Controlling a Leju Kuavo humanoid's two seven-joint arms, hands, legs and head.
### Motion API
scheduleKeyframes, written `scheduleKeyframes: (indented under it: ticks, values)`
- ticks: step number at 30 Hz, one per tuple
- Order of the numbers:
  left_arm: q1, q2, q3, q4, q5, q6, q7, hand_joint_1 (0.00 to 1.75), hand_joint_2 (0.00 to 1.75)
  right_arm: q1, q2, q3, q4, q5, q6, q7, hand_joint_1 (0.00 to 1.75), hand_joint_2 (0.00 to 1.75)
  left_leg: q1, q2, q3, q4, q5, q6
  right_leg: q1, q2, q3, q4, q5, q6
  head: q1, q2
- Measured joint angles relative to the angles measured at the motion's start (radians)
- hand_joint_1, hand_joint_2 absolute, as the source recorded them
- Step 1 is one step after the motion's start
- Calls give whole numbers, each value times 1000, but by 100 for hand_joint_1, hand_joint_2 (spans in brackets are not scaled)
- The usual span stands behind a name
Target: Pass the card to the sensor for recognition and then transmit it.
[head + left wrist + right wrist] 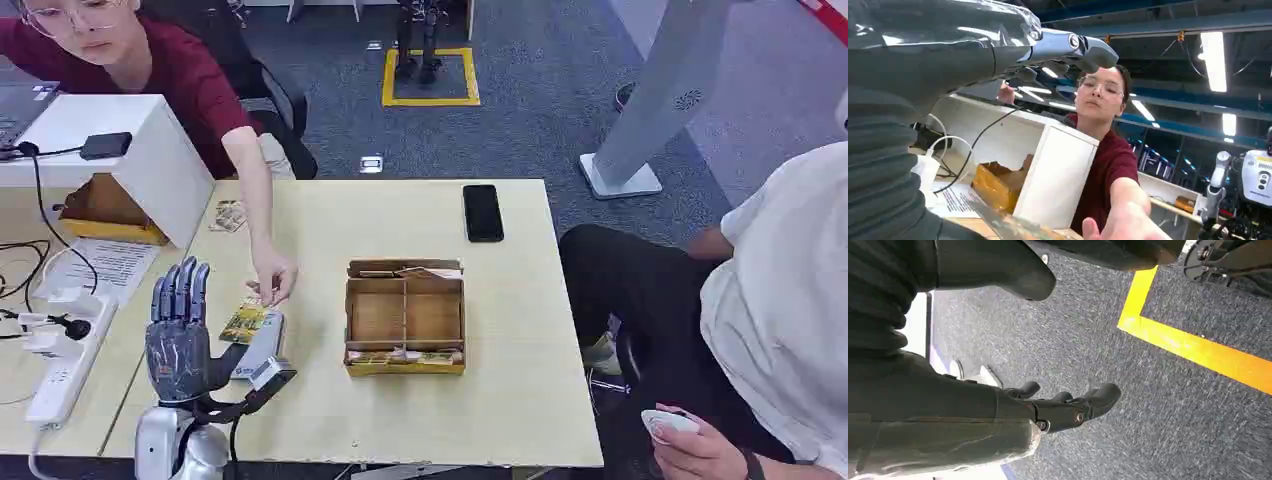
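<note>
**Inspector:** Start with the largest item.

**Assistant:** The pale wooden table (520,400), with a person in a dark red top (170,75) leaning in from the far left corner. A second person in white (780,300) sits at the right. At the table's middle stands a divided cardboard box (404,318); beyond it lies a black phone (483,212).

**Inspector:** The sensor?

**Assistant:** I take the small grey reader (262,344) at the near left to be it. The card (245,320) is at a slant near it, and the seated person's hand (272,280) holds the card's far edge.

**Inspector:** The robot's hands?

**Assistant:** The left hand (180,335) stands upright just beside the reader, fingers straight and apart, holding nothing and clear of the card. The right hand (1068,407) hangs over grey carpet, fingers loosely spread, also holding nothing.

**Inspector:** Progress?

**Assistant:** In my judgement, early. The person in red is holding the card out to the left hand, but the robot has not gripped it. Pick-up, presentation for recognition and the hand-over all appear outstanding.
</note>
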Motion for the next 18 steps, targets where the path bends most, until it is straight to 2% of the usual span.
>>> scheduleKeyframes:
  ticks: [18]
  values:
    - [-1,0,19,0,58,0,0,175,175,0,3,-20,0,14,0,1,0,175,0,0,0,0,0,0,0,0,0,0,0,0,0,0]
